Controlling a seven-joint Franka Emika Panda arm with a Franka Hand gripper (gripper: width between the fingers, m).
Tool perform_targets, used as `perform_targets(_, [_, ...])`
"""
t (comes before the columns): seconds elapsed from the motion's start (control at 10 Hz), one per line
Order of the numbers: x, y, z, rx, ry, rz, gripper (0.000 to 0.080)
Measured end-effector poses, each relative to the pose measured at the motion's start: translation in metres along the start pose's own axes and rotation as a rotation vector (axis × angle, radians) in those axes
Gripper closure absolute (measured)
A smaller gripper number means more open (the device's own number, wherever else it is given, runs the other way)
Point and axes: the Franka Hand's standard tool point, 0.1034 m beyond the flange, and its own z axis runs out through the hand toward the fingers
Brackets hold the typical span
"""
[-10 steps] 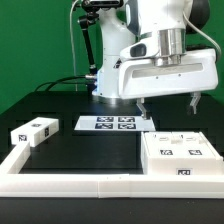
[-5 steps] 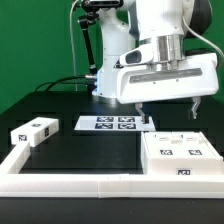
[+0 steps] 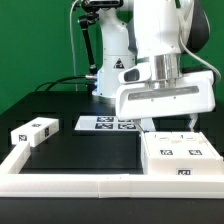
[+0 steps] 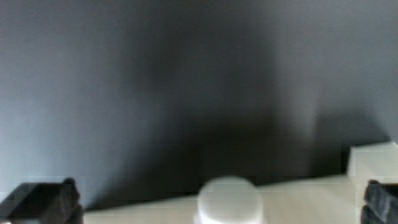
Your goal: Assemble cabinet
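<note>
The cabinet body (image 3: 180, 158) is a large white box with black-and-white tags, on the black table at the exterior view's right. A small white tagged block (image 3: 33, 131) lies at the left. My gripper (image 3: 167, 123) hangs just above the cabinet body's back edge, jaws wide open and empty. The wrist view is blurred. It shows my gripper (image 4: 214, 202) with dark fingertips (image 4: 39, 200) far apart, a pale surface (image 4: 302, 195) under them, and a white rounded part (image 4: 226, 200) between them. I cannot tell what that part is.
The marker board (image 3: 108, 124) lies flat behind the open black mat. Long white border rails (image 3: 70, 183) run along the table's front and left. The arm's base and cables stand at the back.
My gripper has come down toward the cabinet body, still open. The parts on the table have not moved.
</note>
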Motion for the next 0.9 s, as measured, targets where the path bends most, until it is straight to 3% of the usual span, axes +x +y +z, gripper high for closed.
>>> perform_targets(0.3, [0.006, -0.004, 0.019, 0.008, 0.005, -0.011, 0.0002])
perform_targets(0.5, [0.016, 0.001, 0.023, 0.008, 0.016, -0.031, 0.0002])
perform_targets(0.9, [0.016, 0.000, 0.025, 0.009, 0.015, -0.053, 0.0042])
